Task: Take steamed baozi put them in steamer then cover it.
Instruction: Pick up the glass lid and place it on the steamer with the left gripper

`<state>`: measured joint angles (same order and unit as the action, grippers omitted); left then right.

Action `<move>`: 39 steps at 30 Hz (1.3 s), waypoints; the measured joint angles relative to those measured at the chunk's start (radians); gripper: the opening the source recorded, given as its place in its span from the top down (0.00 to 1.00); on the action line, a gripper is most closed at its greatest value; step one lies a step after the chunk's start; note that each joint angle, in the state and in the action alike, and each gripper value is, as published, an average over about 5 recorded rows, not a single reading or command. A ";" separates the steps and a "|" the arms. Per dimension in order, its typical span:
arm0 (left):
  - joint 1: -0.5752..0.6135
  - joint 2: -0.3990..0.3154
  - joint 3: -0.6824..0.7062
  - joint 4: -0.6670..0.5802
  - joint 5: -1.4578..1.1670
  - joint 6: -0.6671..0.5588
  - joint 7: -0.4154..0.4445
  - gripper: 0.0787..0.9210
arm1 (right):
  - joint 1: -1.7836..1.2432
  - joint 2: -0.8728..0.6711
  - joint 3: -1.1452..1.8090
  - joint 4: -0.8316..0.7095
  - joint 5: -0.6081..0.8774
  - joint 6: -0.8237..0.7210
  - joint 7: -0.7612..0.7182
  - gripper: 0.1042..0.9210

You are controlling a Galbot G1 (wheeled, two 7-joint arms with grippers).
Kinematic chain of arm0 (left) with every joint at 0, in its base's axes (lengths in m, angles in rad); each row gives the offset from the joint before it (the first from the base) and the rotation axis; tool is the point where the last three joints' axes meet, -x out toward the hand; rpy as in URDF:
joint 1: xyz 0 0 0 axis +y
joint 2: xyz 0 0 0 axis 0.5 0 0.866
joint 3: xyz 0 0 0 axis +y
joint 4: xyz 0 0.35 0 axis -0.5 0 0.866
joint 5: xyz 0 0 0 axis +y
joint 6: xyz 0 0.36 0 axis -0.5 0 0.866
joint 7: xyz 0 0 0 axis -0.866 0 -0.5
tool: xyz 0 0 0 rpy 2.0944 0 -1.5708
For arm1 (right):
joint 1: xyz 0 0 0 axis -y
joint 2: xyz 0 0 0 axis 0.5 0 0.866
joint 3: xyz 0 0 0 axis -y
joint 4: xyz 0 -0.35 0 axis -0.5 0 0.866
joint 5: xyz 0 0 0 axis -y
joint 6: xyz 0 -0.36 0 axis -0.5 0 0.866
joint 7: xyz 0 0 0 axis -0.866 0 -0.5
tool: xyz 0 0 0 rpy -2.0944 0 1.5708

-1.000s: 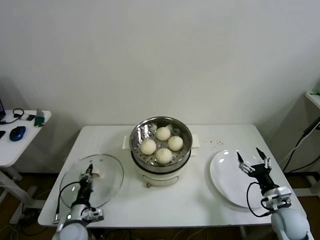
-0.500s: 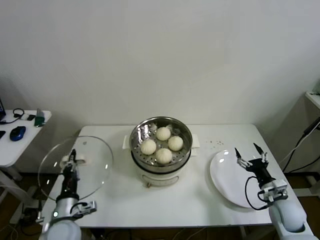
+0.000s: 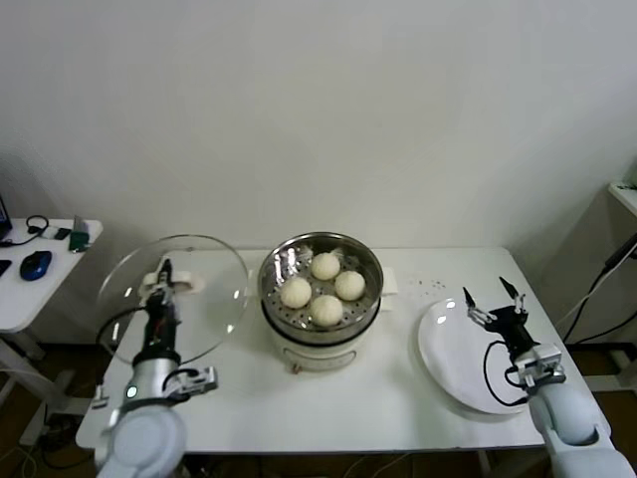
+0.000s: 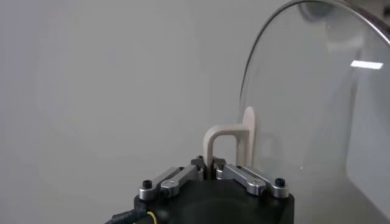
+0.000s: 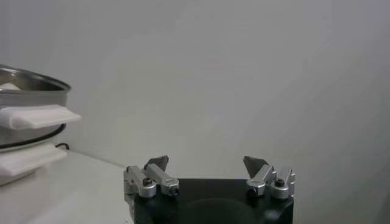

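Note:
Several cream-white baozi (image 3: 325, 266) lie inside the shiny steel steamer (image 3: 368, 291) on its cream pot base at the table's middle. My left gripper (image 3: 165, 282) is shut on the white handle (image 4: 230, 139) of the clear glass cover (image 3: 209, 299) and holds it lifted and tilted, just left of the steamer. The cover's metal rim also shows in the left wrist view (image 4: 262, 42). My right gripper (image 3: 491, 299) is open and empty above the white plate (image 3: 453, 354) at the right. The steamer's edge and side handle show in the right wrist view (image 5: 33, 115).
The white table (image 3: 398, 398) has some crumbs (image 3: 430, 286) right of the steamer. A side table (image 3: 20, 299) at far left holds a blue mouse (image 3: 35, 265) and small items. A cable (image 3: 597, 289) hangs at far right.
My left gripper has lifted the glass cover off the table's front left and raised it almost straight up. My right gripper has moved slightly back over the plate.

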<state>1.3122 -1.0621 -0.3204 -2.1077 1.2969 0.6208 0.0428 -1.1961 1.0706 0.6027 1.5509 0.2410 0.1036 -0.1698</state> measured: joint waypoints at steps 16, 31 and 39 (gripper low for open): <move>-0.369 -0.139 0.374 0.115 0.151 0.116 0.258 0.92 | -0.023 -0.013 0.050 -0.038 -0.007 0.019 -0.006 0.12; -0.480 -0.339 0.493 0.299 0.207 0.116 0.289 0.92 | -0.049 0.006 0.090 -0.055 -0.023 0.032 -0.014 0.12; -0.499 -0.402 0.500 0.381 0.207 0.116 0.279 0.92 | -0.049 0.009 0.097 -0.067 -0.029 0.038 -0.016 0.12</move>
<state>0.8131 -1.4640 0.1799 -1.7269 1.5042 0.7366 0.3220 -1.2452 1.0799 0.6995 1.4839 0.2119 0.1417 -0.1862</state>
